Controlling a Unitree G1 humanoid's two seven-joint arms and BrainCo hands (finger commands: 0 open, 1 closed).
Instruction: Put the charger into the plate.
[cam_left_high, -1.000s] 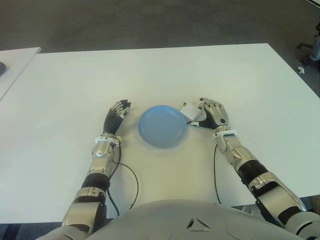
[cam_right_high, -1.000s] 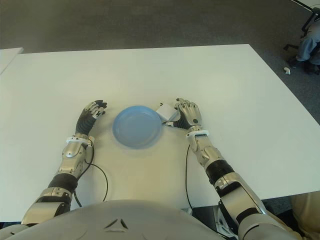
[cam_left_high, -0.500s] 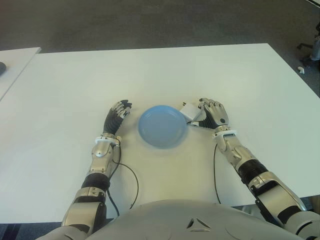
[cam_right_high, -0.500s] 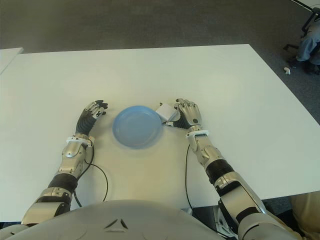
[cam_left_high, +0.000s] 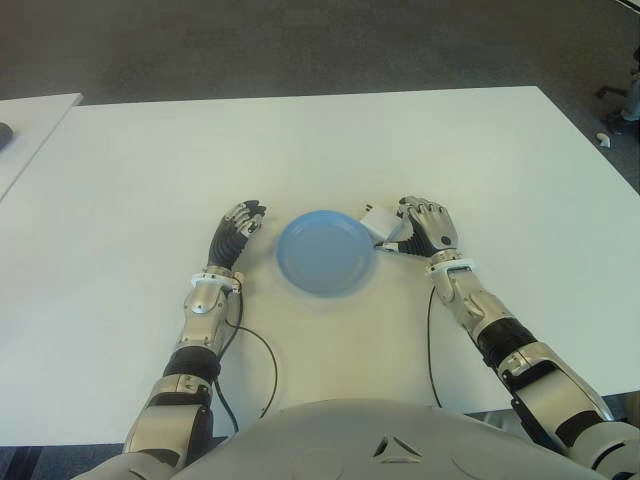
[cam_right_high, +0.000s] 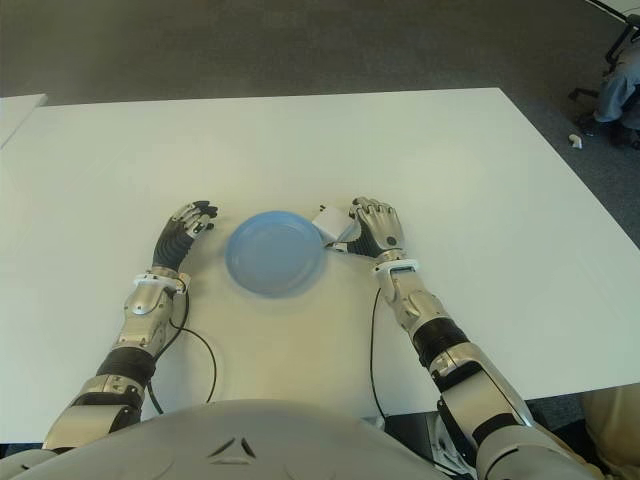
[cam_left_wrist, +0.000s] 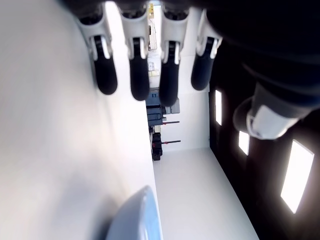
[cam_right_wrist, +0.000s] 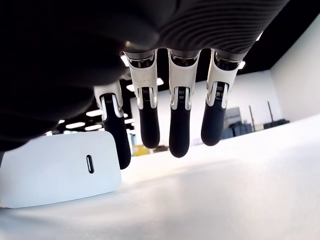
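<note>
We judge the task barely begun; the blue plate (cam_left_high: 325, 252) holds nothing, and the white charger (cam_left_high: 380, 222) sits on the table (cam_left_high: 420, 140) just outside its rim, on the thumb side of our right hand (cam_left_high: 426, 229); that hand hangs over the charger with fingers (cam_right_wrist: 179, 131) relaxed and apart, one beside its face, clamping nothing; our left hand (cam_left_high: 236, 229) shows idle on the plate's other side, fingers loose; grasping, lifting and placing all remain.
</note>
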